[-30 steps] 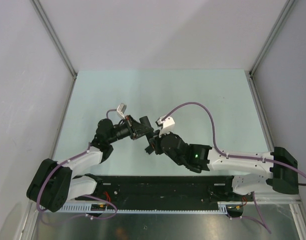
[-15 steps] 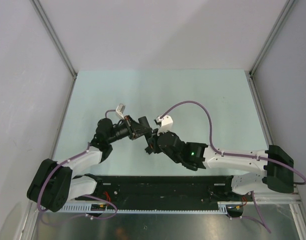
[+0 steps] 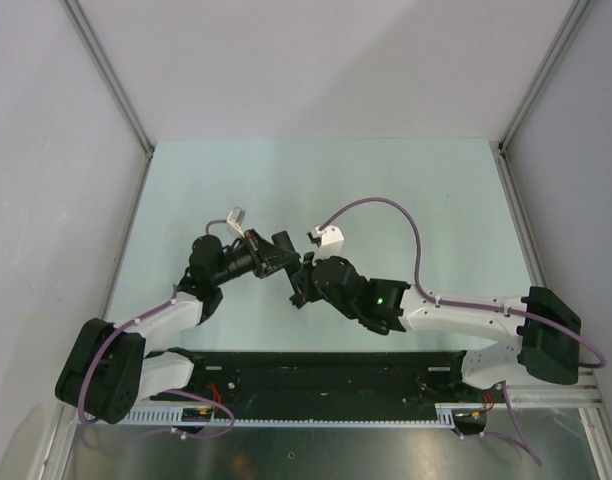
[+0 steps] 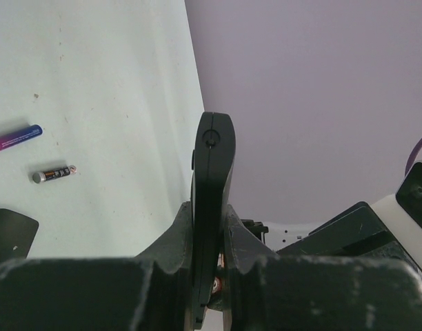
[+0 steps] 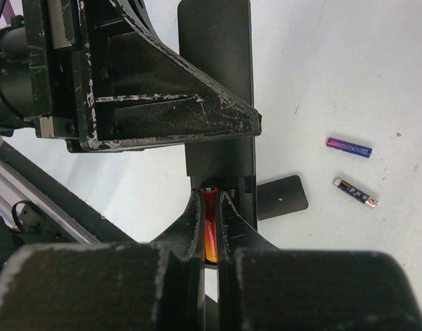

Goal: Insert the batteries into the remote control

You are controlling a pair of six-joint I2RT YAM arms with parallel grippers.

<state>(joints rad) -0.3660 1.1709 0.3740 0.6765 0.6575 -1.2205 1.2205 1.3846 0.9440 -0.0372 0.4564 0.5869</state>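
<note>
Jaws cannot be read from the top view. The left gripper (image 3: pixel 278 252) reaches in from 8 o'clock and the right gripper (image 3: pixel 302 283) from 4 o'clock. Their heads meet just short of the centre of the pale green table (image 3: pixel 386 180), hiding what they hold.

In the left wrist view the left jaws are pressed on the slim black rectangular remote control (image 4: pixel 213 158), held edge-on and pointing to 12 o'clock. At 9 o'clock on the table lie a blue-purple cylindrical battery (image 4: pixel 16 137), a dark cylindrical battery (image 4: pixel 52 174) and a flat black cover piece (image 4: pixel 7 234), each apart from the others.

In the right wrist view the right jaws pinch a red cylindrical battery (image 5: pixel 209 231) lengthwise, its tip at the remote's near end; whether it touches I cannot tell. Only this view shows that battery clearly. The loose pieces lie at 3 o'clock.
</note>
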